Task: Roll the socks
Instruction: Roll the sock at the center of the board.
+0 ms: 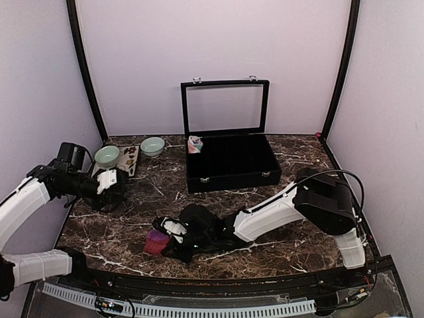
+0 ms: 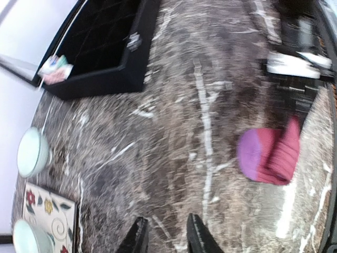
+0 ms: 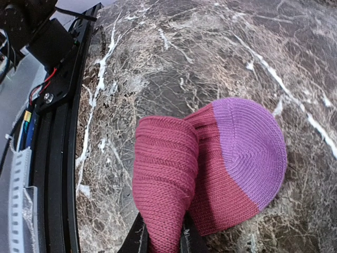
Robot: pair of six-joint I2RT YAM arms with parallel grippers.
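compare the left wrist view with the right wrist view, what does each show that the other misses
Only left wrist: the black case, the pink sock at its corner, two bowls, a flowered tile, and the left gripper, open and empty. Only right wrist: the right gripper clearly shut on a fold of the maroon sock, plus the table's edge rail with wires. Both: the maroon sock, purple toe showing, on the marble table.
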